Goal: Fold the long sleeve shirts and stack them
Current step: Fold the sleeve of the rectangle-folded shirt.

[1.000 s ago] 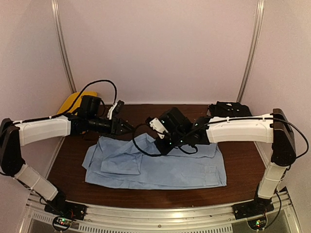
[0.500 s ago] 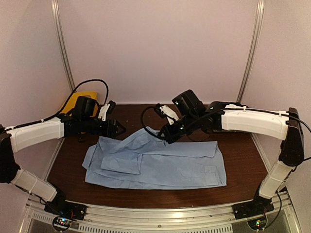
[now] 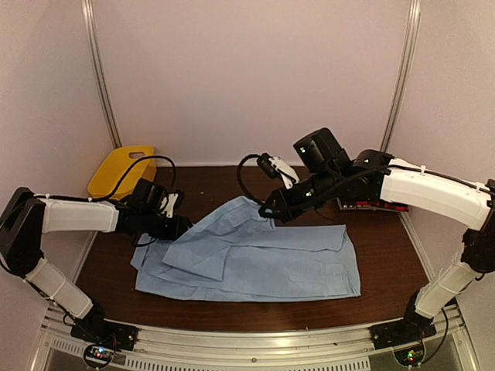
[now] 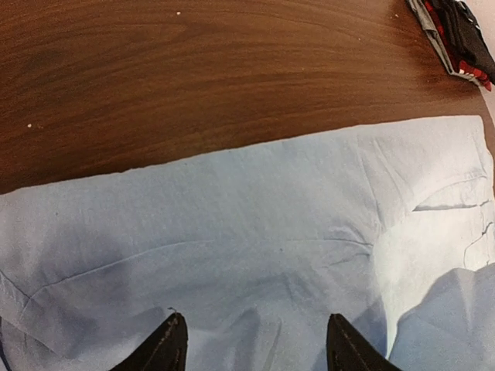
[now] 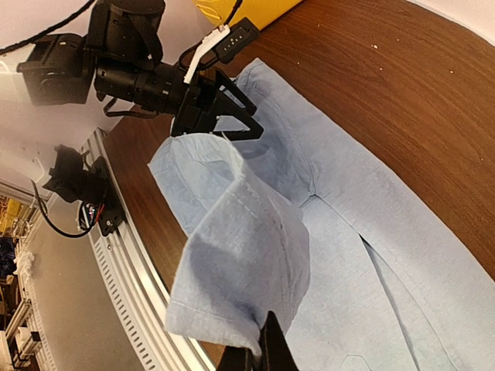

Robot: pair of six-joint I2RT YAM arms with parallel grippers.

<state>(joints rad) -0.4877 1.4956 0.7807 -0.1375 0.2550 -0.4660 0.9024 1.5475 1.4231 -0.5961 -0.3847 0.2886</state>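
Your right gripper grasps the light blue shirt at its 12 o'clock edge; your left gripper, released, sits at 9 o'clock.

Looks matt, soft and finely creased: woven cloth of the light blue shirt, mid-table. Shows dark wood grain, smooth with a low sheen, on the table. Gleams smooth and glossy by the far left corner: yellow plastic basket.
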